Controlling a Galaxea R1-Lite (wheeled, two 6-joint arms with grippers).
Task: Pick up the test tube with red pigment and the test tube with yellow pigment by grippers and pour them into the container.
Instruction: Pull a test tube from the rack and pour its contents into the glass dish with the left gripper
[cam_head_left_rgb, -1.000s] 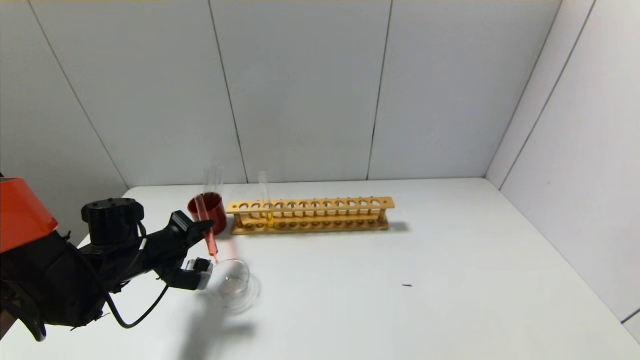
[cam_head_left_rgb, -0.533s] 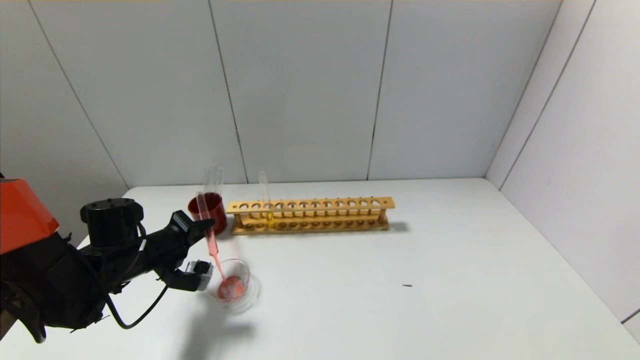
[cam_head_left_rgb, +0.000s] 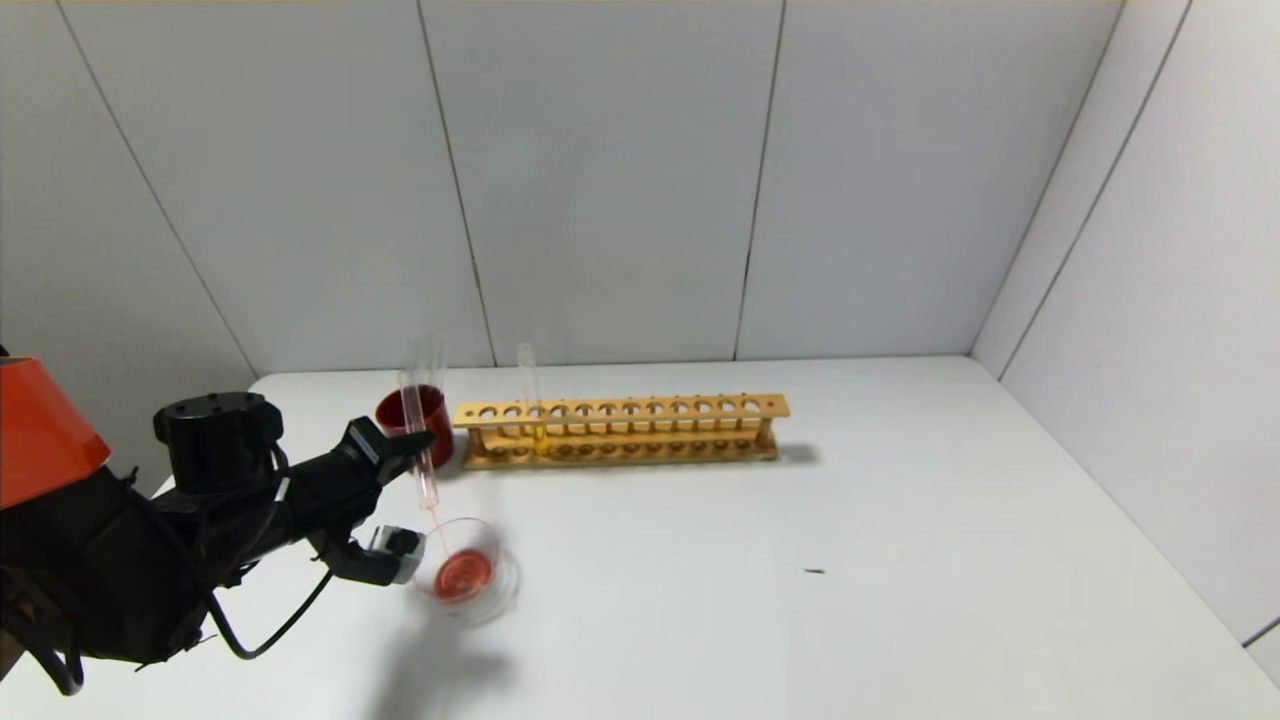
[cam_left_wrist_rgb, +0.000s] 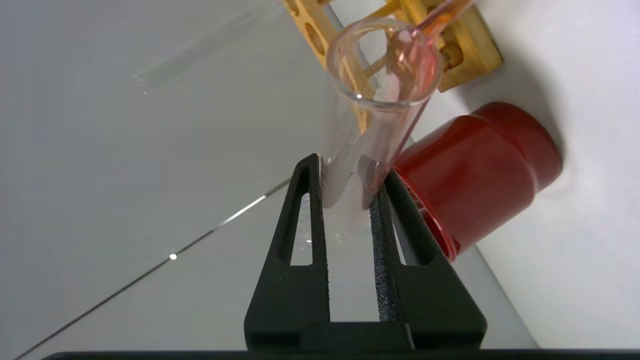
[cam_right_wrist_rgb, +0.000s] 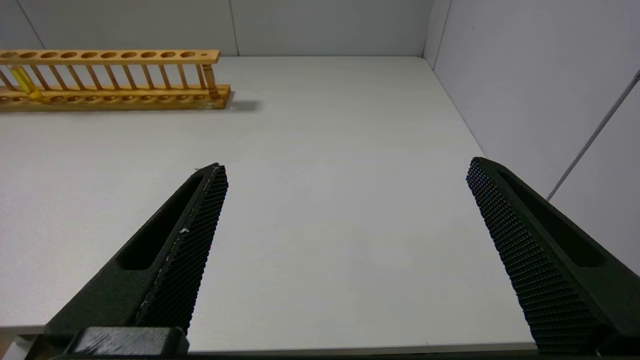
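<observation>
Red liquid now pools in the container, drained from the test tube with red pigment, which the left claw clamps mouth-down just above it; right claw idles agape, farther from the racked test tube with yellow pigment.

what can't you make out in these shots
- Red tube, shut in the left gripper: head view too small to tell whether any liquid remains inside.
- Yellow tube: right wrist view cuts it at the edge; in the head view the rack hides its base.
- Clear tubes in the red cup: too faint to count.
- Right gripper: open over the table, outside the head view.
</observation>
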